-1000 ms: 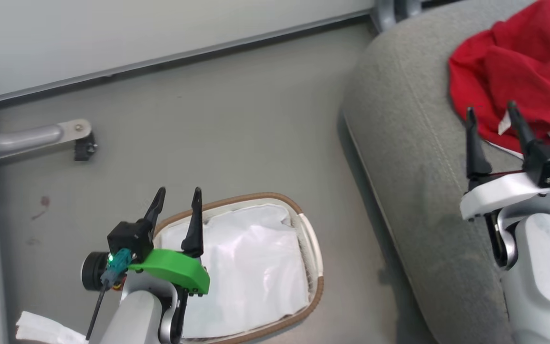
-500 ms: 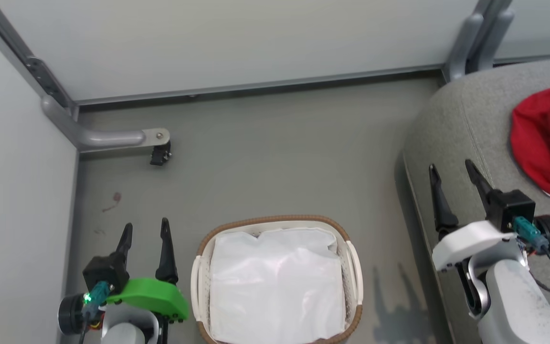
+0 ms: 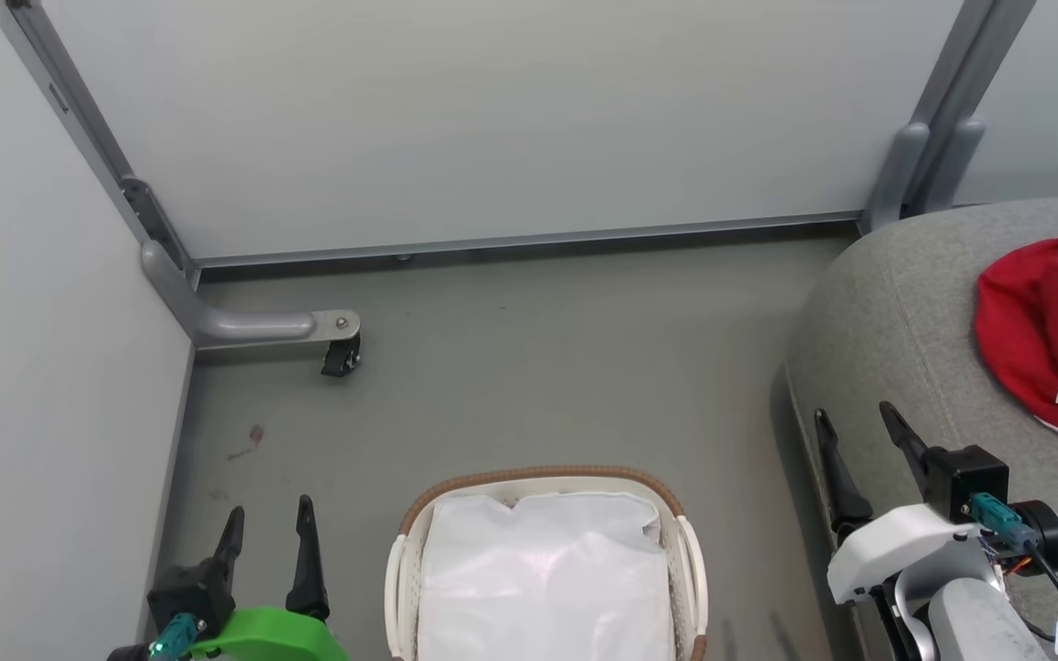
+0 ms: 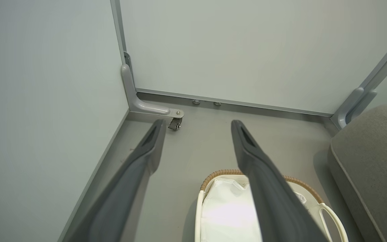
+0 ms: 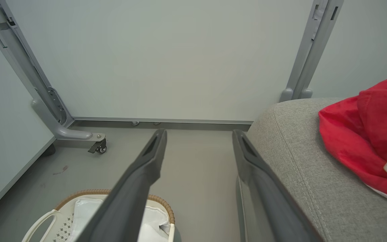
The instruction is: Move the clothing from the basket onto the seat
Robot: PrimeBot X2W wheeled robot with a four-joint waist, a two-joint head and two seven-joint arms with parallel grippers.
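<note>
Looks basically done to me: the red clothing [image 3: 1052, 330] sits heaped on the grey seat [image 3: 896, 303], the basket [image 3: 538, 473] has just its white lining [image 3: 543, 578], so left gripper [image 3: 270, 508] and right gripper [image 3: 855, 412] hang wide apart, holding nothing.

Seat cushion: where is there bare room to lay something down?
Bare fabric on the seat lies between its rounded floor-side edge and the red clothing. The part under that heap, at the head view's right, is crowded.
</note>
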